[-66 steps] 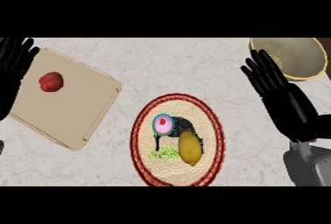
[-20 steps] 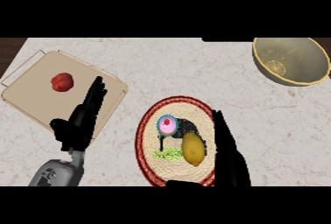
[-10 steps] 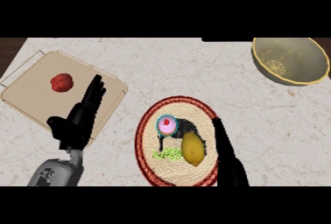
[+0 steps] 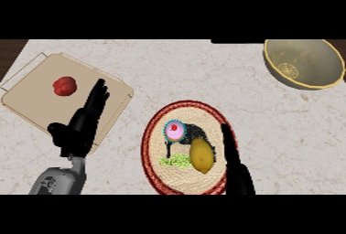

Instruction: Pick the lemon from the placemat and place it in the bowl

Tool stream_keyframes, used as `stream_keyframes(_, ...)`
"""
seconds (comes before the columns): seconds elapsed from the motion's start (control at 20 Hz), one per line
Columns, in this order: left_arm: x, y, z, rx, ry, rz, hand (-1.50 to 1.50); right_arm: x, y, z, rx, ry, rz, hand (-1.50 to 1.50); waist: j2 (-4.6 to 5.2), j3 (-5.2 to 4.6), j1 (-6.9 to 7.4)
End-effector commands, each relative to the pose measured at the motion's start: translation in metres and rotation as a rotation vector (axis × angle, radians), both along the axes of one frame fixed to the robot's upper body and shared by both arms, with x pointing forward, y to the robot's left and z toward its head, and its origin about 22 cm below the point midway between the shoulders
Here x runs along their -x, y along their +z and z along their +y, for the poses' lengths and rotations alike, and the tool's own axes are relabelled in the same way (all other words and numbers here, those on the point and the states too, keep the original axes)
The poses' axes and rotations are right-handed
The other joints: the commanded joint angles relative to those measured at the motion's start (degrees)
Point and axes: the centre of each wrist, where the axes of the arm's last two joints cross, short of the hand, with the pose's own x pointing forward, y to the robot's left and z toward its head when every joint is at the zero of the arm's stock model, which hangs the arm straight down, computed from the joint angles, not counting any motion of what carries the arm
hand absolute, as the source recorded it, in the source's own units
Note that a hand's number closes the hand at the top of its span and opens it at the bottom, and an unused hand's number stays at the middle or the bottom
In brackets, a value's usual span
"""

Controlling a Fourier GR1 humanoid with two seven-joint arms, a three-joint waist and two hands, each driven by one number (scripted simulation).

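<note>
One lemon [image 4: 201, 156] seen lying on round placemat [image 4: 154, 157], ungrasped. Right hand [image 4: 232, 155] held edge-on just beside it, fingers straight, pressed together. Left hand [image 4: 84, 121] spread. Risk judged: lemon nudged, rolled off before grasp; bowl [image 4: 305, 62] well apart.

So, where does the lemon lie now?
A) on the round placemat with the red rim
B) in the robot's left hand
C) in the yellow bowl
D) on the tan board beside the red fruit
A: the lemon lies on the round placemat, just left of the right hand, which is edge-on beside it; the bowl is far off.
</note>
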Motion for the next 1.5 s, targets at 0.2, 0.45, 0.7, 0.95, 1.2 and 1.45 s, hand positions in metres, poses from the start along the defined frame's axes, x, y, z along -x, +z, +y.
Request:
stream_keyframes(0.2,-0.004,0.010,-0.014,-0.009,0.001,-0.007,0.00,0.000,-0.029,0.002,-0.054,-0.013,0.022,-1.50,-0.01,0.00,-0.07)
stream_keyframes(0.45,0.010,-0.010,-0.009,0.000,-0.015,-0.002,0.00,-0.012,-0.064,0.003,-0.056,-0.040,0.016,-1.50,0.02,0.01,0.07)
stream_keyframes(0.7,-0.003,0.003,-0.002,0.015,-0.002,0.020,0.00,0.002,-0.069,0.016,-0.016,-0.044,0.036,-1.50,-0.01,-0.01,-0.08)
stream_keyframes(0.95,-0.004,-0.001,0.009,0.008,0.020,0.009,0.00,-0.018,-0.111,0.002,0.108,-0.079,0.113,-1.50,0.08,0.00,0.09)
stream_keyframes(1.2,-0.023,-0.009,-0.001,0.017,-0.001,-0.004,0.00,-0.045,-0.085,-0.003,0.108,-0.019,0.136,-1.50,0.08,-0.02,-0.12)
stream_keyframes(1.45,-0.004,0.018,-0.003,-0.004,-0.004,0.003,0.00,-0.024,-0.101,0.019,0.165,0.117,0.097,1.50,-0.07,0.00,0.32)
